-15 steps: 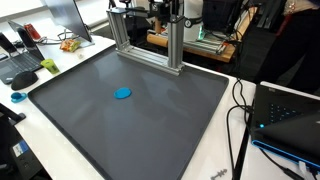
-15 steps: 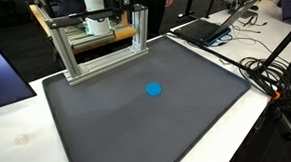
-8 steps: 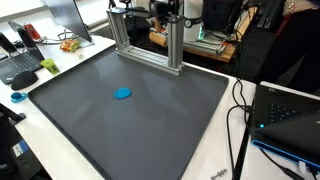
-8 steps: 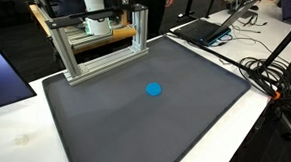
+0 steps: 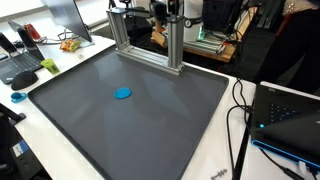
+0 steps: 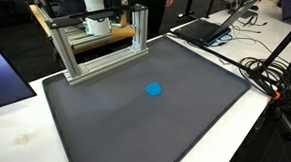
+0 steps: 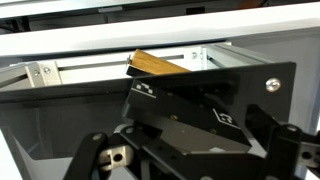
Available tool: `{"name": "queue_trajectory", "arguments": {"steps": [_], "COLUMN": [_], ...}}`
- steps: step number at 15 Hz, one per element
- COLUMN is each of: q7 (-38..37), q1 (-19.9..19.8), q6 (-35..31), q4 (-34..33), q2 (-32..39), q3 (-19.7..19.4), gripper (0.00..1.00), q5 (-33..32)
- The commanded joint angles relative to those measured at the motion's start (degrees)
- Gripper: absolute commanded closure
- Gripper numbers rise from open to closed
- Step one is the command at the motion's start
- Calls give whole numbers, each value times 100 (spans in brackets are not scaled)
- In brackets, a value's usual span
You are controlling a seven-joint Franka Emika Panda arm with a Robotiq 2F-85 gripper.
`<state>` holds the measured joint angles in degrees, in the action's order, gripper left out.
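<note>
In the wrist view my gripper (image 7: 190, 160) is open, its dark fingers (image 7: 95, 152) spread wide at the bottom of the picture. Between them lies a black box (image 7: 200, 100) with white markings, tilted; I cannot tell whether either finger touches it. Just behind the box a wooden block (image 7: 160, 65) leans against the rails of an aluminium frame (image 7: 100, 40). Both exterior views show that frame (image 5: 150, 45) (image 6: 97, 48) at the far edge of a dark mat (image 5: 150, 130) (image 6: 183, 128). The gripper is mostly cut off by the top edge of the picture there. A small blue disc (image 5: 122, 93) (image 6: 154, 88) lies on the mat, well away from the gripper.
A laptop (image 5: 290, 115) and black cables (image 5: 240, 100) sit beside the mat in an exterior view. Another laptop (image 6: 208, 29) and more cables (image 6: 271, 73) show in an exterior view. Desk clutter (image 5: 25, 60) lines one side.
</note>
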<state>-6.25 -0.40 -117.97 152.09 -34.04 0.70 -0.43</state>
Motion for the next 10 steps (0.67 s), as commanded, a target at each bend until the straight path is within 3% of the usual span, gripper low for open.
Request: {"name": "queue_trajectory", "arguments": {"steps": [1,10], "q7": [-408,-1112], "q1": [-198,-411], "q6": [47,42], "q4": [4,-81], "q2": [-83,-109], "q3": [175,340], "gripper": [0,0], "q5": [-150,-296]}}
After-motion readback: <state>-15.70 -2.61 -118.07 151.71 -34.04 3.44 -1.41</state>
